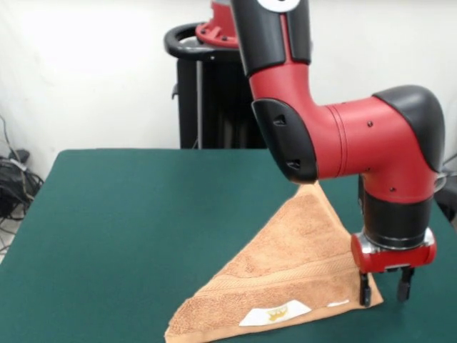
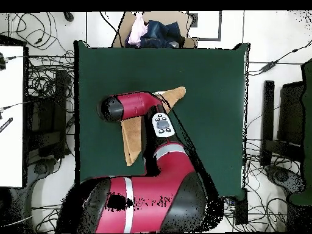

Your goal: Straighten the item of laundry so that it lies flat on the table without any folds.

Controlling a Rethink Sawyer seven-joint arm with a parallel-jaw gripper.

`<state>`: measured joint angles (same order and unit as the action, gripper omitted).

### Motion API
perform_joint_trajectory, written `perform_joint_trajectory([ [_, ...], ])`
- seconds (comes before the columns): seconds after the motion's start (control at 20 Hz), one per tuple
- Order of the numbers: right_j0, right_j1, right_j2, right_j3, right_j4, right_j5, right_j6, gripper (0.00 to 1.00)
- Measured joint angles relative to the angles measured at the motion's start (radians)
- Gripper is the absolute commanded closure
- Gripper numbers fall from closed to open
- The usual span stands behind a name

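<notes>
Arm (image 1: pixel 335 136) first: we see it come down from above, bend at a red elbow and point its wrist straight down over the table (image 1: pixel 143 221). We see the gripper (image 1: pixel 385 286) with its two dark fingers parted, holding nothing, its tips at the towel's (image 1: pixel 285 264) corner nearest it. We find the towel folded into a triangle on the green top, white label (image 1: pixel 275 313) showing near its front edge. From overhead, a cardboard box (image 2: pixel 159 27) beyond the table holds bunched clothes.
</notes>
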<state>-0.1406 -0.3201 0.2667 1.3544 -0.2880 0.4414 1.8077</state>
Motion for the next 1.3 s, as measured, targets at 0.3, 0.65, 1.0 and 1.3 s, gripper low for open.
perform_joint_trajectory([
  [0.3,-0.006,0.0,-0.001,0.0,0.0,0.0,0.0,0.0],
  [0.65,-0.008,-0.001,-0.001,0.0,0.0,0.0,0.0,0.0],
  [1.0,-0.003,0.007,-0.005,-0.014,0.0,0.001,0.0,0.0],
  [1.3,0.005,0.011,-0.019,-0.028,-0.001,0.001,0.0,1.0],
])
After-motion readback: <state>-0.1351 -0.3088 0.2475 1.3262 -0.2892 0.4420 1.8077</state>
